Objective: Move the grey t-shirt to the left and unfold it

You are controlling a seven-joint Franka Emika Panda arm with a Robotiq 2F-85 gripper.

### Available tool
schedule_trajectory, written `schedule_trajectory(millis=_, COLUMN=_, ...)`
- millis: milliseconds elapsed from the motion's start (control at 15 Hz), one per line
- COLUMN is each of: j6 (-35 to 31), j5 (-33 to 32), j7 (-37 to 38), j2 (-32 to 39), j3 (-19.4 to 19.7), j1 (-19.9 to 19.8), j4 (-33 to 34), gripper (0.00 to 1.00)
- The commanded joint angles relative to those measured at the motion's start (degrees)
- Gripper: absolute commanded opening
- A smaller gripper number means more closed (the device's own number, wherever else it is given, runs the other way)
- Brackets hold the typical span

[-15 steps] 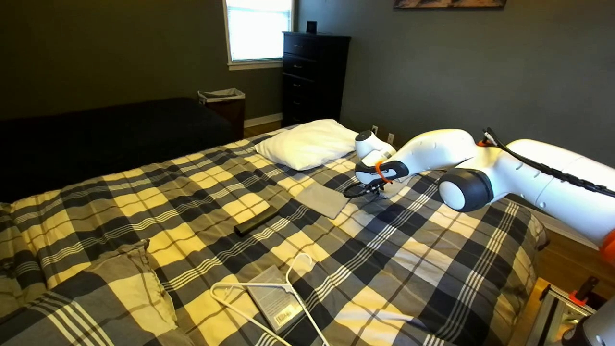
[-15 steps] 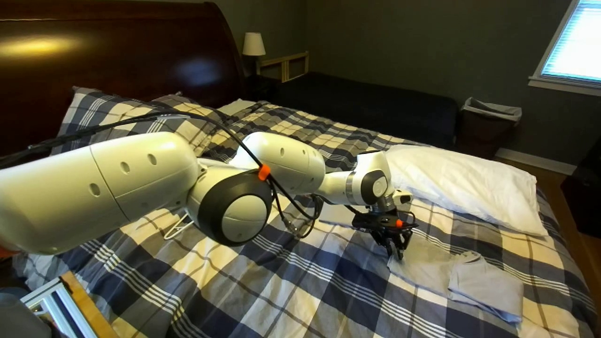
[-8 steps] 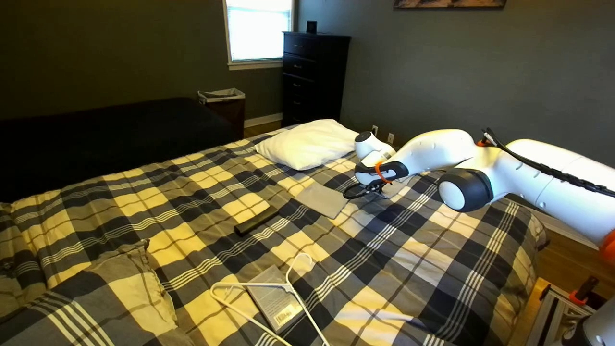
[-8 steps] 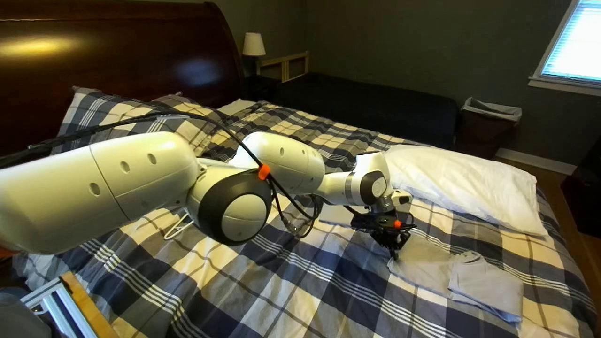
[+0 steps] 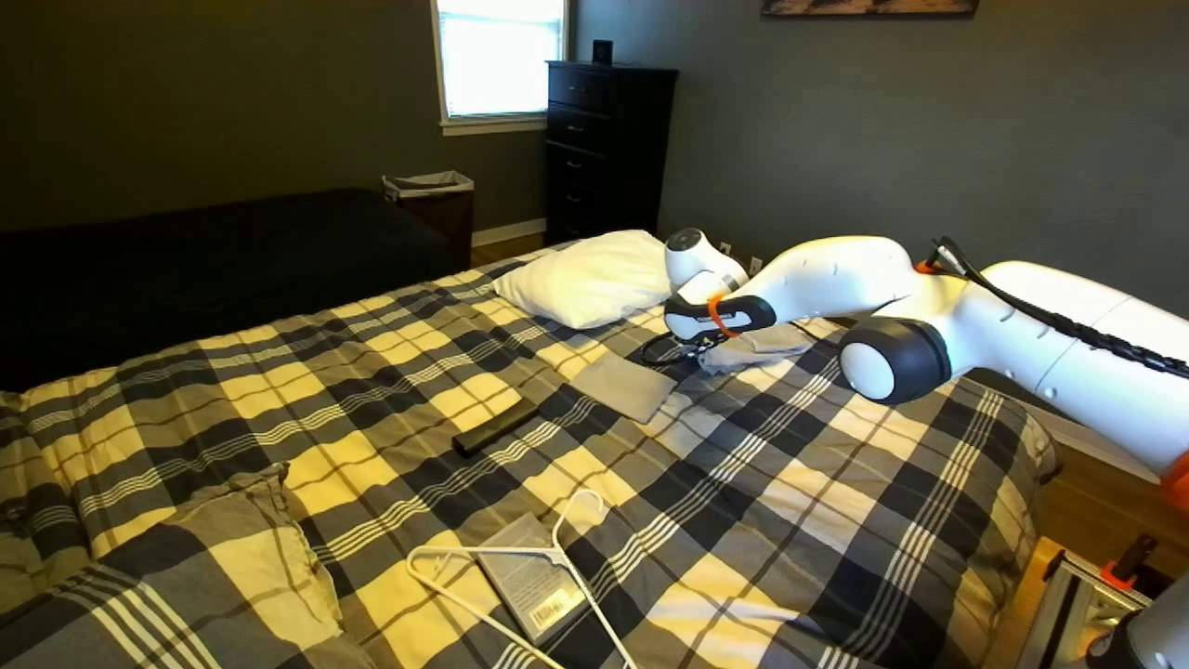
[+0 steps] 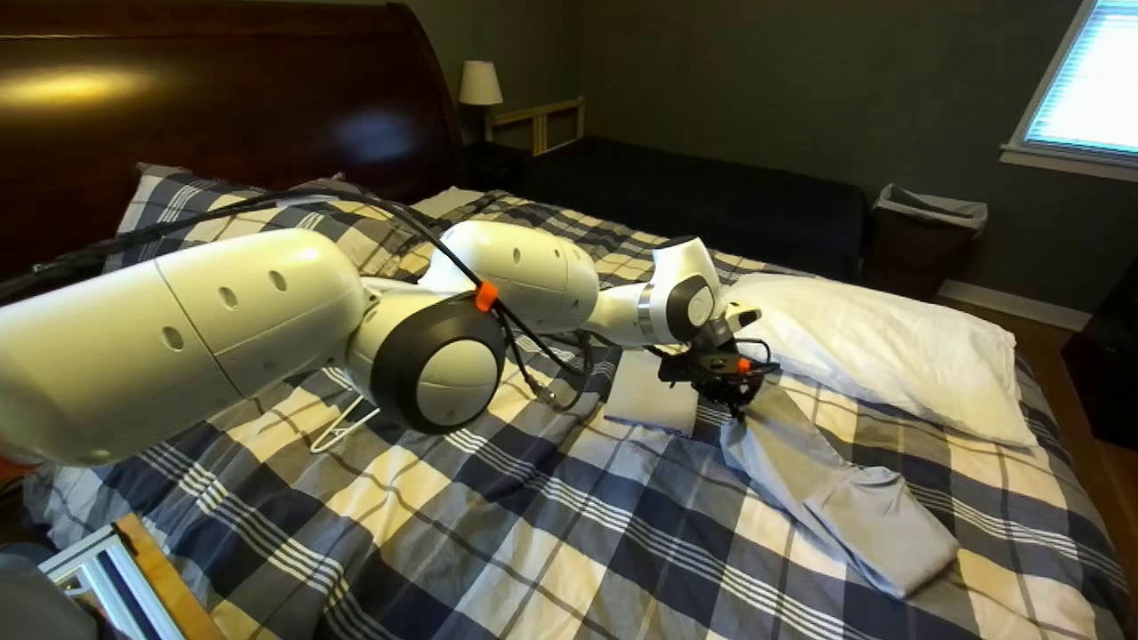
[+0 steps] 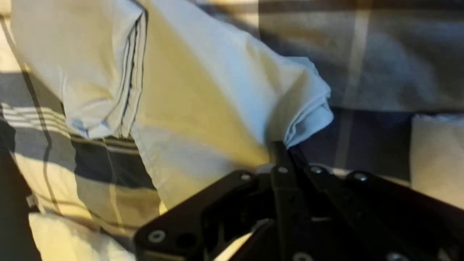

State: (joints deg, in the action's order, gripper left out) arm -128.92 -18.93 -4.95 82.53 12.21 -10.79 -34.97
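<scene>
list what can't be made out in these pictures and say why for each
Print on the flat grey rectangular package: too small to read in an exterior view.
White plastic hanger: cut off by the bottom edge in that view.
Light-grey thin cloth t-shirt: partly behind the white robot arm in that view.
How much of it the black metal gripper holds: hidden by its own fingers in the wrist view.

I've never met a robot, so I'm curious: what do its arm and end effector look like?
The arm is white, rounded and tube-like, with a dark ring around a pale round cap. A black cable with an orange band runs along it. The end effector is black and angular, with silvery screw heads.
</scene>
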Motion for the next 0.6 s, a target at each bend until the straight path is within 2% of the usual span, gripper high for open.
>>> schedule_trajectory(millis=0, j6=-4.5, j5=-1.3, j7=-6.1, j2=-3.4, j3=-2.2, j1=4.2, j4=-4.6, gripper=0.01)
schedule_trajectory(millis=267, j6=-5.9, j5=-1.8, j7=-13.3, j2=-7.2, j3=-4.8, j1=9.4, j4=-11.4, gripper=0.01)
schedule_trajectory(millis=533, j6=-10.0, j5=-3.2, j7=-21.2, j2=-12.9, j3=-6.9, j1=12.3, j4=-21.8, gripper=0.01)
